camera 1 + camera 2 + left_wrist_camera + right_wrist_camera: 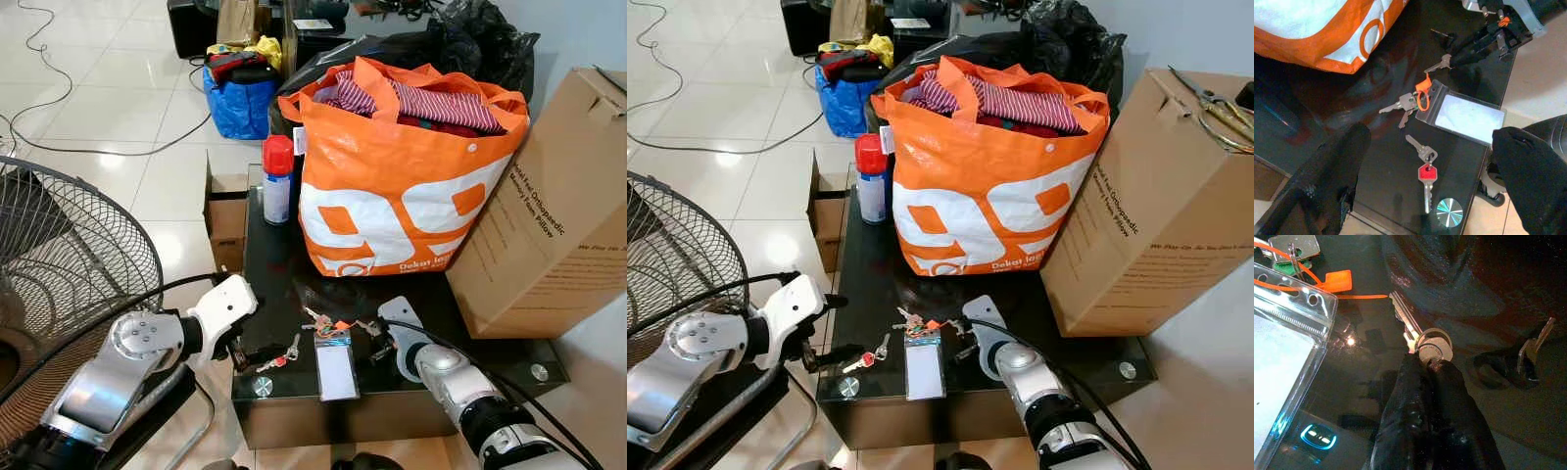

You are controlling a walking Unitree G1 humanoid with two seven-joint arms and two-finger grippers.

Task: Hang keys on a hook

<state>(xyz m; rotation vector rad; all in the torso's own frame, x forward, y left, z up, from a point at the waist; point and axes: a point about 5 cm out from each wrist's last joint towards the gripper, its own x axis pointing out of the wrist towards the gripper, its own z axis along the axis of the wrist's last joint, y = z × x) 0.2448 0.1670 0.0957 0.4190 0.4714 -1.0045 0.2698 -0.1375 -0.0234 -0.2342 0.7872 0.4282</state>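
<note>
- Two pincers work at the black tabletop (269, 250): right pincer (1422, 364) closed on a silver key (1415, 335); left pincer (1425, 161) spread wide above red-capped keys (1425, 174).
- Orange bag (397, 206) reads "Dekat".
- Cardboard box (558, 215) reads "Orthopaedic".

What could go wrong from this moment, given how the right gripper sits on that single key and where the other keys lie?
The right gripper pinches only the rim of the single key's head, so it may slip or pivot when lifted. The red-capped key set lies near the black table edge, below the left gripper's open fingers; a nudge could push it off. No hook is visible here.
</note>
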